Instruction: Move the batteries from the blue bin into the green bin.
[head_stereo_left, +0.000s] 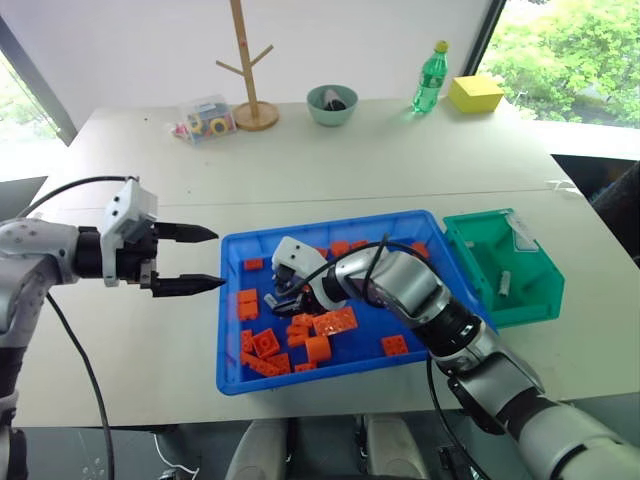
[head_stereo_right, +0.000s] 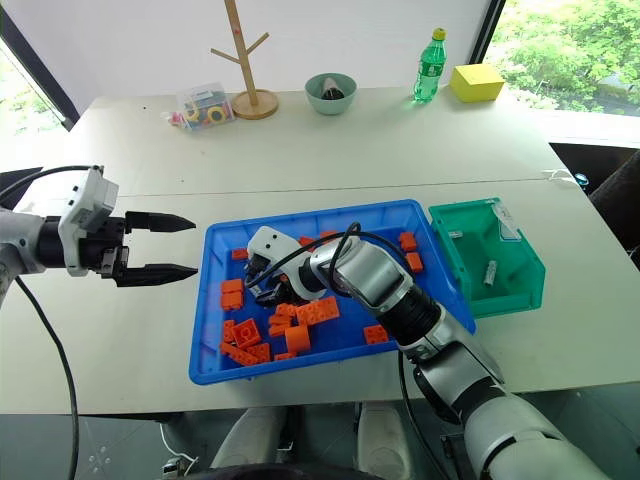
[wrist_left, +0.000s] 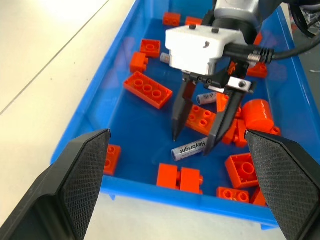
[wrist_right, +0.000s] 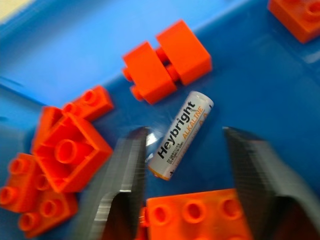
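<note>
The blue bin (head_stereo_left: 320, 232) lies on the table in front of me, strewn with orange bricks (head_stereo_left: 335, 322). My right gripper (wrist_left: 193, 143) points down into it, open, its two fingers straddling a silver battery (wrist_right: 181, 134) labelled "Heybright" that lies flat on the bin floor. One finger (wrist_right: 131, 165) is close beside the battery; the other stands clear of it. A second battery (wrist_left: 206, 97) lies behind the fingers. My left gripper (head_stereo_left: 218, 258) hovers open and empty over the table, left of the blue bin. The green bin (head_stereo_left: 530, 290) stands at the blue bin's right end, with a battery (head_stereo_right: 491, 272) in it.
At the back of the table stand a wooden mug tree (head_stereo_left: 245, 60), a clear box of toys (head_stereo_left: 205, 118), a pale-green bowl (head_stereo_left: 332, 103), a green bottle (head_stereo_left: 430, 78) and a yellow box (head_stereo_left: 475, 92). Orange bricks crowd round the battery under my right gripper.
</note>
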